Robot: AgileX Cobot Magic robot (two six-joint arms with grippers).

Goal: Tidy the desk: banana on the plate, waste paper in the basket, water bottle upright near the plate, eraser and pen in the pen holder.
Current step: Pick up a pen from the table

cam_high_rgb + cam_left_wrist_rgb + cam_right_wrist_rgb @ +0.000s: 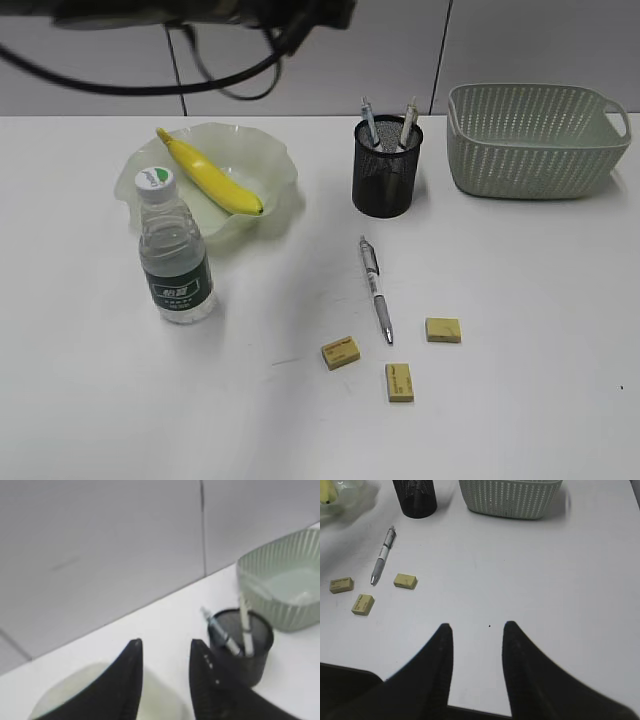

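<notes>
White worktop (520,330) w/ grey panelled wall behind; yellow banana (208,172) on pale green wavy plate (275,150), clear water bottle (175,250) upright just beside it, near left edge; silver pen (376,290) & three tan erasers (341,352) mid-worktop; both jaws spread, holding nothing.

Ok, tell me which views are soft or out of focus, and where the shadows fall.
Exterior view: sharp; the water bottle and pen holder cast only faint shadows. Left wrist view: soft all over, the background most blurred. Right wrist view: table sharp, the right gripper blurred; a shadow lies beside the basket.
</notes>
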